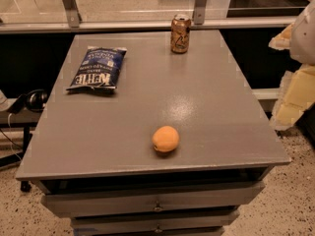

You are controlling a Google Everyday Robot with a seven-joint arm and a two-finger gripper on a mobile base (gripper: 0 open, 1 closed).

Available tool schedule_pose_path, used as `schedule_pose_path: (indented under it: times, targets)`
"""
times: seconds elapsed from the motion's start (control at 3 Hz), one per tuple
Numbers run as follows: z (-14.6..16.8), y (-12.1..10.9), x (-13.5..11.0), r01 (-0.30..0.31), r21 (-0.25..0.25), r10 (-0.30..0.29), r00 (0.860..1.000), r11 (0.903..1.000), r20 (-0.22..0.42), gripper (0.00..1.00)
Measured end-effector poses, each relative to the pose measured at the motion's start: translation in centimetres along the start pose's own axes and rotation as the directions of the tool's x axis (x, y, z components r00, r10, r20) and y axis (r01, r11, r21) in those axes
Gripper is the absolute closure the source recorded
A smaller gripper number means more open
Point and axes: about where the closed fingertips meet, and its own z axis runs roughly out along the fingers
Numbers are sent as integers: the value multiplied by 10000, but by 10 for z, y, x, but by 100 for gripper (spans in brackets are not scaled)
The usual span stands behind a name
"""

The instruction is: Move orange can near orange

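As seen, found coppery metal orange can upright at grey table's far edge, round matte orange well apart near front, blue chip bag left of both, pale gripper off right edge, holding nothing.

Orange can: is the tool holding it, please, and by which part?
It is not held: the orange can stands free on the table, the tool away at the right edge.

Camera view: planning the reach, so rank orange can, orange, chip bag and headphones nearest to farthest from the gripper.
The gripper is at the right edge.
1. orange can, far back, and orange, near front: too close to call.
2. chip bag, back left.
3. headphones, far left.
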Motion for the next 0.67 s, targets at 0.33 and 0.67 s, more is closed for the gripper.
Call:
schedule_pose_path:
  times: [0.33,0.67]
  targets:
    - [0,0,0,1,4,-1,10000,10000,9,0]
    - [19,-26,-20,88,154,-99,9972,9998,746,0]
